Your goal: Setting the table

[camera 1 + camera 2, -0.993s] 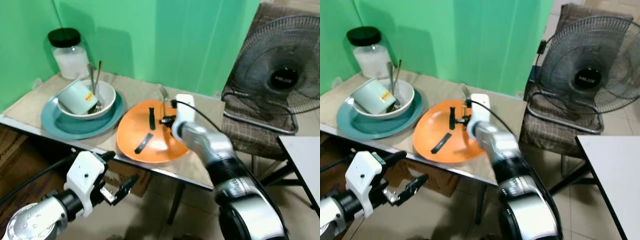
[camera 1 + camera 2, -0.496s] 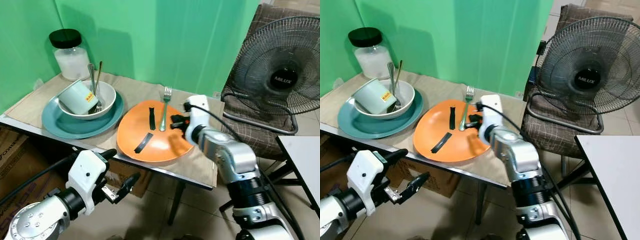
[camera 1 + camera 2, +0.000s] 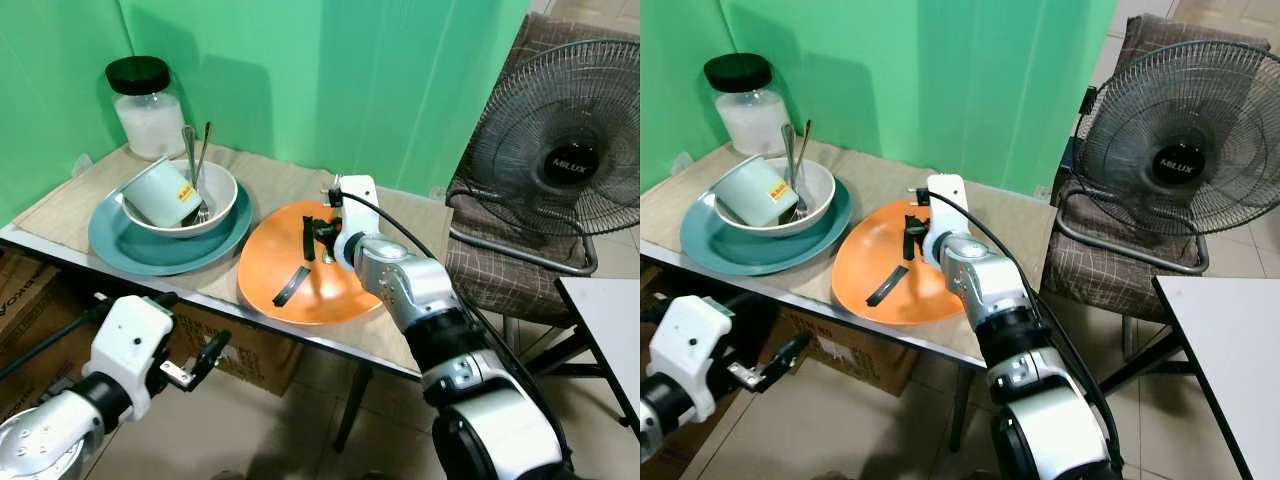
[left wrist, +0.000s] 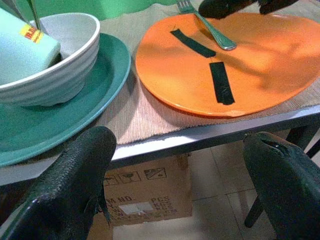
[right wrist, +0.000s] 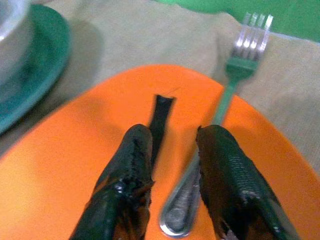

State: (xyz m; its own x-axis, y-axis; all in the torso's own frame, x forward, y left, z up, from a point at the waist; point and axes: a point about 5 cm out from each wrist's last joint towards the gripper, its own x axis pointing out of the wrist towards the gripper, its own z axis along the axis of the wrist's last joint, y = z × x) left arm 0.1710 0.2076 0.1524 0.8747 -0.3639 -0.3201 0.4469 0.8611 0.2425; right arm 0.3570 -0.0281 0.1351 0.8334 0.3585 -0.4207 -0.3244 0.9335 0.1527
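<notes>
An orange plate (image 3: 290,275) with two black tape strips (image 3: 291,285) lies on the mat-covered table (image 3: 60,215). A fork (image 5: 235,75) rests on the plate's far rim, tines on the mat. My right gripper (image 3: 322,232) hovers low over the plate, open, with the fork's handle (image 5: 180,215) under the gap between its fingers (image 5: 132,170). To the left, a teal plate (image 3: 120,245) carries a white bowl (image 3: 218,195) holding a tipped pale mug (image 3: 160,192) and two spoons (image 3: 192,150). My left gripper (image 3: 190,325) hangs open and holds nothing in front of the table's front edge.
A black-lidded jar (image 3: 145,95) stands at the table's back left. A chair (image 3: 510,270) with a floor fan (image 3: 570,150) on it is on the right, beside a white tabletop corner (image 3: 610,320). A cardboard box (image 4: 145,195) sits under the table.
My right gripper, pulled back right of the plate half a second ago, has swung left over the fork again. The left arm has moved leftward.
</notes>
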